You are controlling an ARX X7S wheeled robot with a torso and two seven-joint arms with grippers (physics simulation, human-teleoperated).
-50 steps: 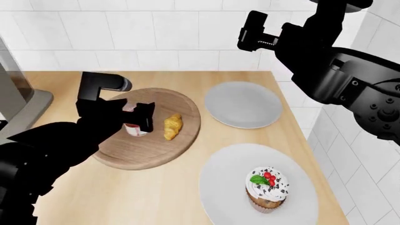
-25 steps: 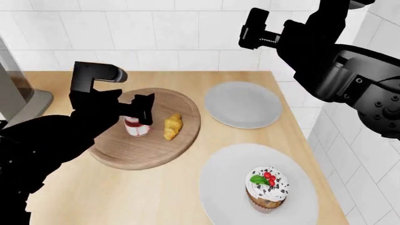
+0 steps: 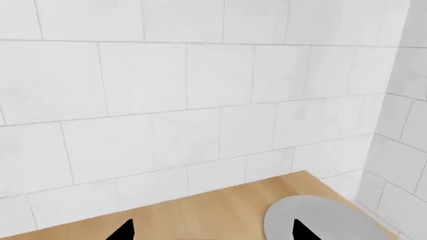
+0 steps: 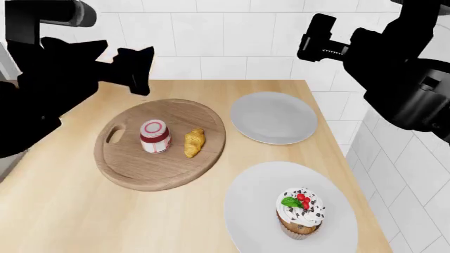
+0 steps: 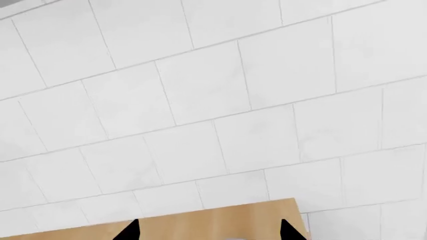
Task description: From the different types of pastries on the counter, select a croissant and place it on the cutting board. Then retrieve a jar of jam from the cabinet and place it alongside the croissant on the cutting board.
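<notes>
Left gripper (image 4: 134,66) raised above the far left part of the counter (image 4: 63,211), fingers spread wide with nothing between them, pointed toward the tiled wall (image 4: 211,31). In the left wrist view only the two dark fingertips (image 3: 123,231) showing, well apart, framing wall tile, a strip of countertop and the rim of a grey plate (image 3: 313,220). Right gripper (image 4: 316,39) up high at the far right, level with the wall tiles, clear of everything on the counter; from the head view cannot tell how far its fingers stand, but in the right wrist view two dark tips (image 5: 131,230) set wide apart with bare tile and the counter's back edge between them, holding nothing.

Below the left gripper, the round cutting board (image 4: 140,168) flat on the counter, oval handle hole toward the left. On it the jar of jam (image 4: 155,136), upright, white lid ringed in red, and just beside it to the right the croissant (image 4: 195,142), the two close but with a sliver of board between. Right of the board, apart from it, an empty grey plate (image 4: 274,117) near the wall. Nearer the robot, a second grey plate (image 4: 246,205) carrying the cupcake (image 4: 301,213), white frosting, red berries and green leaf on top
</notes>
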